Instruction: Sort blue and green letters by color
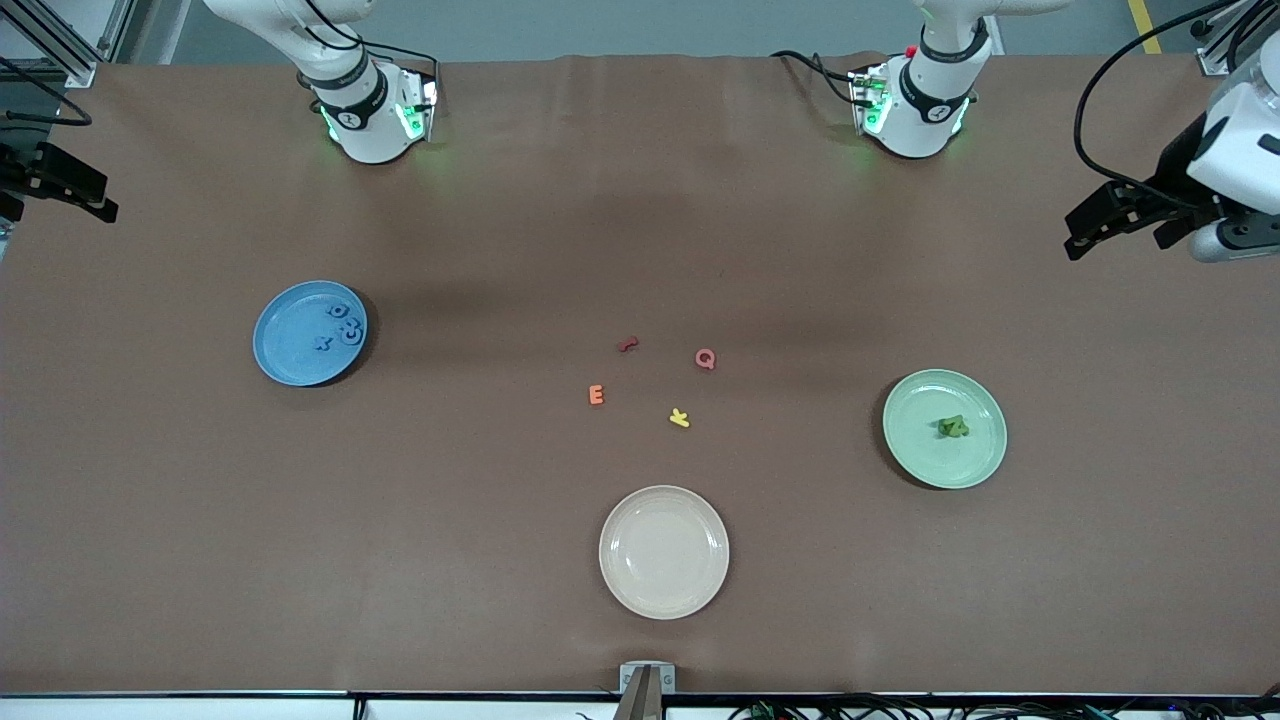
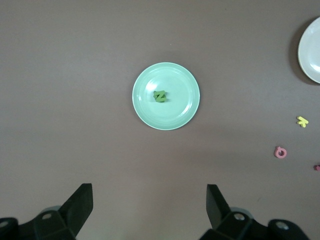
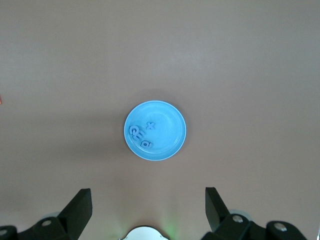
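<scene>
Brown tabletop looks sorted: blue letters on the blue plate, green letters on the green plate toward the left arm's end, so left gripper and right gripper hang spread, empty.

A brown cloth covered the whole table, wrinkled slightly along its edge nearest the grey floor. On that floor, off one corner of the cloth, ran a yellow line. Aluminium framing stood at the other corner. Black cables lay along the cloth's near edge
</scene>
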Robot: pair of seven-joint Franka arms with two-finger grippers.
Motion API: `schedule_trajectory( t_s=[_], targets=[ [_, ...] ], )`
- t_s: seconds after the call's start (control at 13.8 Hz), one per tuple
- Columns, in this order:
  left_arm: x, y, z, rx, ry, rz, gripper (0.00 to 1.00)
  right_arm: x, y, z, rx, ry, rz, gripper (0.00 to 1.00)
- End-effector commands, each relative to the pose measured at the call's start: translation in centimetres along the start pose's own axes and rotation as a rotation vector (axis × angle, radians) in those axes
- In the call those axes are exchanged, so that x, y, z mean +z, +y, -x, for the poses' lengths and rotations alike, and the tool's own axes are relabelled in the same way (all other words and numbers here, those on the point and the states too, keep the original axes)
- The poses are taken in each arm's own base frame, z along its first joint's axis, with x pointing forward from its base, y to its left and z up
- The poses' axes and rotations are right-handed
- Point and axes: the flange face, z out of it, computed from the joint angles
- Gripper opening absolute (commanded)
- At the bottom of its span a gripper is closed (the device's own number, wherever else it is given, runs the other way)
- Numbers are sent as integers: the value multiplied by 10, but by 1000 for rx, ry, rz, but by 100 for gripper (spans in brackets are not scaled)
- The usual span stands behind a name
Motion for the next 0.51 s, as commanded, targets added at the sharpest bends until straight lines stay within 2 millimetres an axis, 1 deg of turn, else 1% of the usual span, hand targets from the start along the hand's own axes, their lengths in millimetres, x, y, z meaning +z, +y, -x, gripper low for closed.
schedule_trajectory(
  t_s=[0.0, 0.07, 0.22, 0.44],
  targets=[
    [-10, -1, 2, 11, 4, 14, 100, 0, 0, 6, -7, 24, -52, 100],
    [-13, -1, -1, 11, 4, 15, 100, 1, 5, 6, 3, 25, -60, 100],
    [-19, -2, -2, 10, 15, 19, 100, -1, 5, 6, 2, 34, -60, 100],
    [-18, -4, -2, 16, 11, 17, 100, -2, 4, 7, 0, 37, -60, 100]
  ],
)
